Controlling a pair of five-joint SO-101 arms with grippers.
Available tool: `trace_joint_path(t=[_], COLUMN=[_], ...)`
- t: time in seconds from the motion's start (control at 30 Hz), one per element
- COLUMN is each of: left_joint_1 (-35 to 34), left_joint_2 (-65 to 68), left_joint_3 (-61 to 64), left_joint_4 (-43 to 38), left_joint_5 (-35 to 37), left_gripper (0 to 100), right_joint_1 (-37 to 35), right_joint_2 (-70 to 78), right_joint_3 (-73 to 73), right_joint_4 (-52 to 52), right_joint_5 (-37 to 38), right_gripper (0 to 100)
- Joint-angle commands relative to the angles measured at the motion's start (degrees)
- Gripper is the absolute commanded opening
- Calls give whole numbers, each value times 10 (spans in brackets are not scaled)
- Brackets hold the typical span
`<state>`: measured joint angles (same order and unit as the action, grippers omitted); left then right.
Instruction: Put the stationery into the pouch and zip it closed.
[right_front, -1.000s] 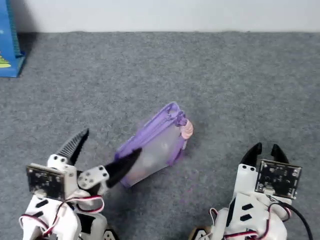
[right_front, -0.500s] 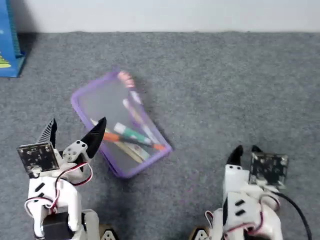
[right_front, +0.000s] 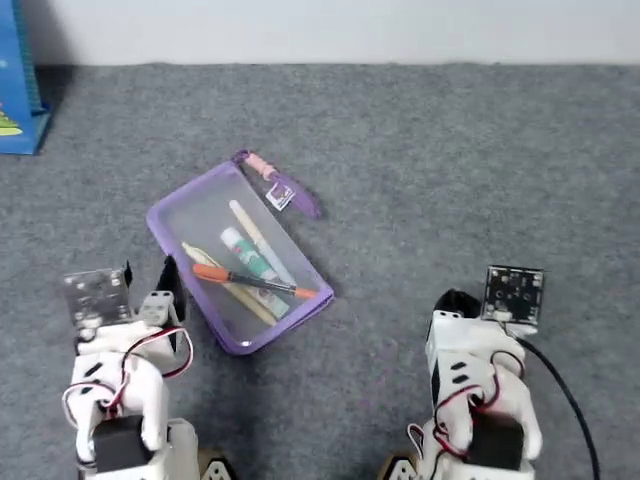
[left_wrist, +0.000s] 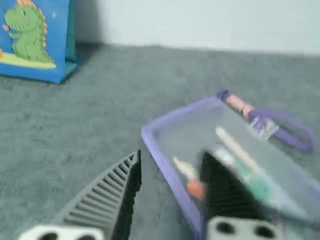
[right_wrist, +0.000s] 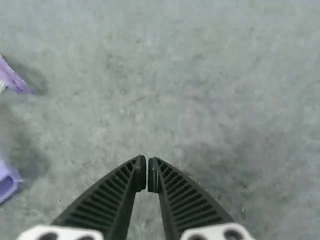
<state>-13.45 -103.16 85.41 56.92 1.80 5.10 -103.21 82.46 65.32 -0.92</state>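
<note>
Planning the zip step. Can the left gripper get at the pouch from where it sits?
Probably yes: the left gripper is open right at the near edge of the pouch, which lies flat with nothing between them.

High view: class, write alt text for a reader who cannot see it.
A clear purple pouch holding pens lies flat on the grey table. The left gripper sits open beside its long edge; the right gripper rests shut, well apart.

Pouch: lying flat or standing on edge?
Flat. The pouch rests broad side down on the carpet, clear face up, stationery visible through it.
</note>
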Motion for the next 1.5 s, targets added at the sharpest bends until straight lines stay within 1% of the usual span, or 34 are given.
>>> trace_joint_path(t=[0.0,0.07,0.2,0.27,0.47,0.67,0.77,0.93,1.0,1.47], left_joint_1=[49,70,84,86,113,113,115,116,113,116], left_joint_2=[1,1,1,3,1,4,4,2,1,1], left_joint_3=[31,58,95,111,110,111,111,111,111,110], left_joint_4=[-10,-11,-24,-25,-7,-4,33,126,145,147], left_joint_5=[-86,-85,-80,-80,-81,-81,-81,-81,-81,-81], left_gripper=[20,19,19,19,19,17,17,17,17,17], right_joint_1=[-3,-4,-6,-30,-83,-88,-87,-87,-87,-87], right_joint_2=[-7,-7,-7,-7,-7,-7,-2,-7,-7,-7], right_joint_3=[32,58,111,135,140,140,140,140,140,140], right_joint_4=[-38,-57,-77,-74,-51,-45,-26,93,96,96], right_joint_5=[-4,-4,-5,-7,-8,-7,-5,-4,-4,-4], right_gripper=[7,9,9,9,10,10,10,14,12,12])
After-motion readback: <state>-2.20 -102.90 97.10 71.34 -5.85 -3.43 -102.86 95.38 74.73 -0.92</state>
